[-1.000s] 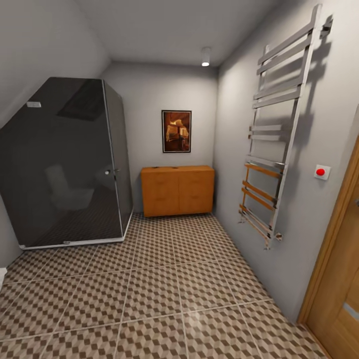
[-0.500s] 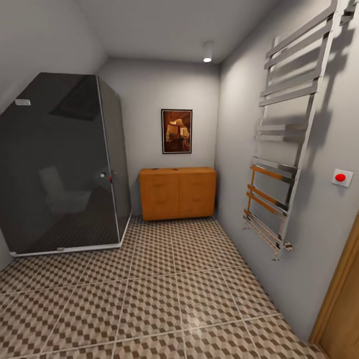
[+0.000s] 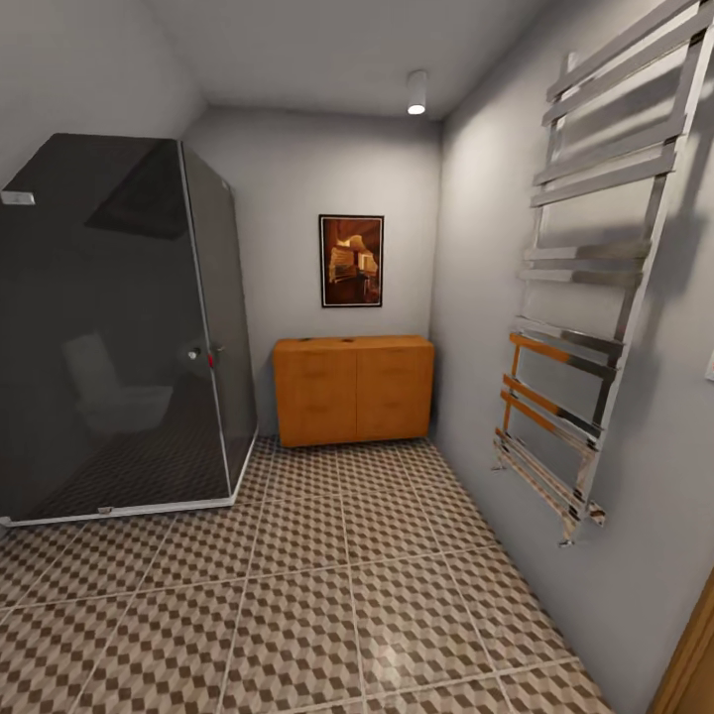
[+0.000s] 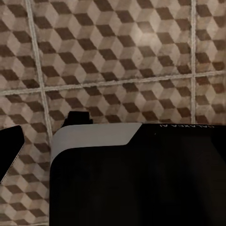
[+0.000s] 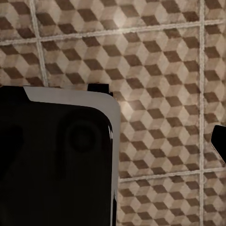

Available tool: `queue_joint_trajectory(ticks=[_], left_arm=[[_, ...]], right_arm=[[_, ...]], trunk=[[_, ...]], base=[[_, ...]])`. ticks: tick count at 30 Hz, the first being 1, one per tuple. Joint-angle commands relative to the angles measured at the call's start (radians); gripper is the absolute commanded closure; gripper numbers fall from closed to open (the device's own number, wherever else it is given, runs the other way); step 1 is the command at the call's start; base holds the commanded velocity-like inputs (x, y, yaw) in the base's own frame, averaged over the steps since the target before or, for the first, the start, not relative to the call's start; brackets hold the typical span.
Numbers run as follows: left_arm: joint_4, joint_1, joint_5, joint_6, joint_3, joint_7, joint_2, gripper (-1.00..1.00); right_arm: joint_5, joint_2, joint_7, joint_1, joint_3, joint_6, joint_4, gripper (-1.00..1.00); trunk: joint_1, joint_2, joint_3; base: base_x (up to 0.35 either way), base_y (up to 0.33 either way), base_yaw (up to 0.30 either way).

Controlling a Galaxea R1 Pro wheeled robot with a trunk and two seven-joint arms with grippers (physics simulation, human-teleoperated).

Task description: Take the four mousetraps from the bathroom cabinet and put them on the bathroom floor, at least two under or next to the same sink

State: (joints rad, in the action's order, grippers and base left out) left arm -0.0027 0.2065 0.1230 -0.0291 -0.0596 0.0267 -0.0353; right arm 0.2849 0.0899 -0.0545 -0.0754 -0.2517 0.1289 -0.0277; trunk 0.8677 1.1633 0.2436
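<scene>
The orange-brown cabinet (image 3: 353, 389) stands against the far wall in the head view, under a framed picture, with its drawers shut. A couple of tiny dark specks lie on its top (image 3: 349, 340), too small to identify as mousetraps. The cube-patterned bathroom floor (image 3: 337, 595) stretches from me to the cabinet. The sink is out of view. In the left wrist view one dark fingertip (image 4: 10, 150) shows at the edge over the floor tiles (image 4: 117, 56), beside my black base (image 4: 141, 179). The right wrist view shows a dark fingertip (image 5: 219, 141) over the tiles too.
A dark glass shower enclosure (image 3: 109, 337) fills the left side up to the cabinet. A chrome towel rail (image 3: 585, 327) juts from the right wall. A framed picture (image 3: 351, 261) hangs above the cabinet. An open lane of floor runs between shower and rail.
The camera has advanced toward the cabinet: cabinet and shower look larger, and most of the wooden door and the red wall button on the right have slid out of the picture.
</scene>
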Motion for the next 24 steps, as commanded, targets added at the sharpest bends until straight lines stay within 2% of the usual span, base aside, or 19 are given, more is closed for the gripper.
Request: queue_joint_trajectory(ticks=[1, 24], left_arm=[[0.0, 0.001, 0.01, -0.003, -0.006, 0.002, 0.0, -1.0], [0.0, 0.001, 0.011, -0.003, -0.007, 0.002, 0.0, -1.0]], right_arm=[[0.008, 0.001, -0.002, -0.001, -0.008, 0.006, -0.003, -1.0], [0.012, 0.001, -0.004, -0.001, -0.007, 0.008, -0.003, -1.0]], trunk=[[0.001, 0.001, 0.001], [0.001, 0.001, 0.001]], base=[[0.324, 0.0, 0.0], [0.324, 0.0, 0.0]])
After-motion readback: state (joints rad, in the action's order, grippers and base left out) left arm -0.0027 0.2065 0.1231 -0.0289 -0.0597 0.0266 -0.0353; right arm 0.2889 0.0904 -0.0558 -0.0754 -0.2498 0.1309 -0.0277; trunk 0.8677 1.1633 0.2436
